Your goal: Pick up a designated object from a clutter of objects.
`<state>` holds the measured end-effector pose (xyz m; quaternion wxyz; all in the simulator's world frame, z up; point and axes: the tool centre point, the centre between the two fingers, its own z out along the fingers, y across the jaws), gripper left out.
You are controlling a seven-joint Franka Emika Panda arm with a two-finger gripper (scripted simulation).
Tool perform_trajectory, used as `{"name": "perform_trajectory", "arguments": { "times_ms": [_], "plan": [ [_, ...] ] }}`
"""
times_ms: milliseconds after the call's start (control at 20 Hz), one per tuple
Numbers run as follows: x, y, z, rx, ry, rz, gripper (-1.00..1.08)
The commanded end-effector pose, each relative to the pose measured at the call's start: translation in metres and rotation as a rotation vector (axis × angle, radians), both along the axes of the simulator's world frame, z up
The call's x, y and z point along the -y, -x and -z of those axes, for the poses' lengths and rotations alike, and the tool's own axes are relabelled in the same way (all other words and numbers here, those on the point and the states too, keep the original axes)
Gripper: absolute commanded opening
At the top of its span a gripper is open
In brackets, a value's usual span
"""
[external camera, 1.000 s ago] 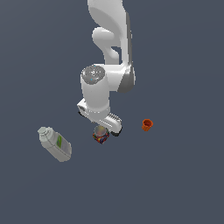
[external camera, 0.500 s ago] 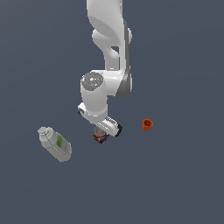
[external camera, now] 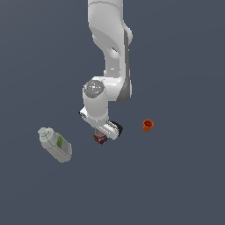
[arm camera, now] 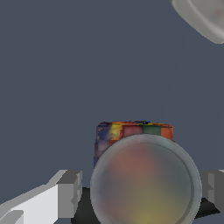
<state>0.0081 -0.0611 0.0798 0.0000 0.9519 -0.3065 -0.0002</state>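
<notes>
The designated object, a short can [external camera: 101, 139] with a red, blue and yellow patterned side, stands under the arm's hand in the exterior view. The wrist view shows its silvery round top [arm camera: 146, 183] large and blurred, directly between my two fingers. My gripper [external camera: 102, 135] [arm camera: 142, 192] is open and straddles the can, with one grey finger [arm camera: 70, 192] a small gap away from it and the other finger [arm camera: 214, 192] at its opposite edge. A dark shape [arm camera: 83, 210] lies low beside the can; I cannot tell what it is.
A grey-white bottle [external camera: 56, 145] with a green label lies toward the exterior view's left, and its pale end [arm camera: 205, 17] shows in a corner of the wrist view. A tiny orange cup [external camera: 148, 125] sits toward the exterior view's right.
The arm has lowered its hand onto the can, so the fingers now sit on either side of it. The bottle and the cup have not moved.
</notes>
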Motion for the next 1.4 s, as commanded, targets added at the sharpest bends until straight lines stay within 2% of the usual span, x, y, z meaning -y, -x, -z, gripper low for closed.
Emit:
{"name": "perform_trajectory", "arguments": {
  "times_ms": [0, 300, 350, 1000, 1350],
  "plan": [
    [0.000, 0.000, 0.012, 0.000, 0.000, 0.001, 1.00],
    [0.000, -0.001, 0.022, 0.000, 0.000, 0.002, 1.00],
    [0.000, -0.001, 0.022, 0.000, 0.000, 0.002, -1.00],
    [-0.001, 0.000, 0.019, 0.001, -0.001, 0.001, -1.00],
    [0.002, 0.005, -0.003, 0.001, -0.001, 0.001, -1.00]
  ]
}}
